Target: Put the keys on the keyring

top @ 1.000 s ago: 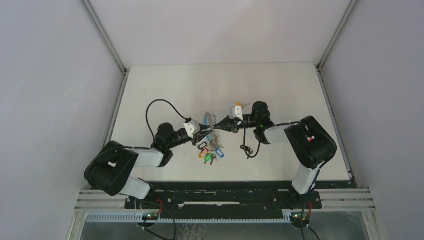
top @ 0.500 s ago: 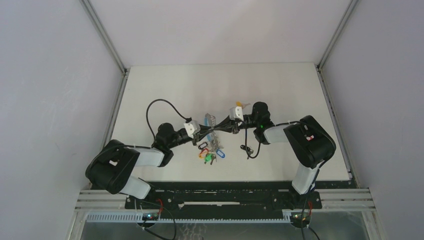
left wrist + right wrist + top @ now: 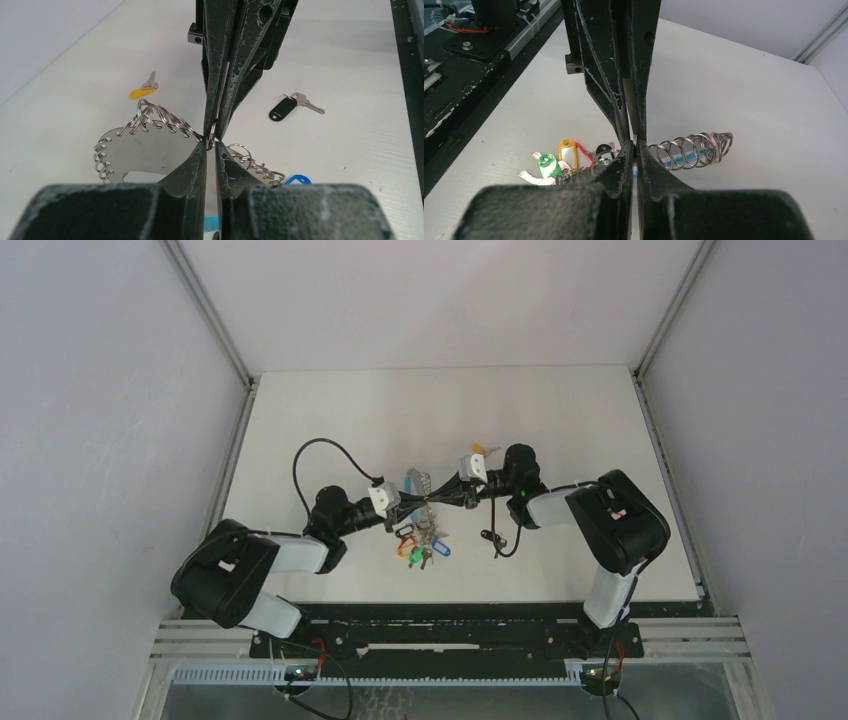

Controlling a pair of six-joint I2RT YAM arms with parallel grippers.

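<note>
Little changes over the last 1 second. The left gripper (image 3: 210, 150) holds still and the right gripper (image 3: 634, 151) barely moves, so the 2 stay tip to tip above the middle of the table (image 3: 560, 420). Both pairs of jaws are pressed nearly together, pinching 1 small ring of the keyring (image 3: 131, 146), whose tagged bunch rests on the table below them. We cannot tell whether a key sits in that pinch. The yellow key (image 3: 142, 91) and the black key (image 3: 290, 106) lie well apart from the bunch, so we judge the threading far from done.
</note>
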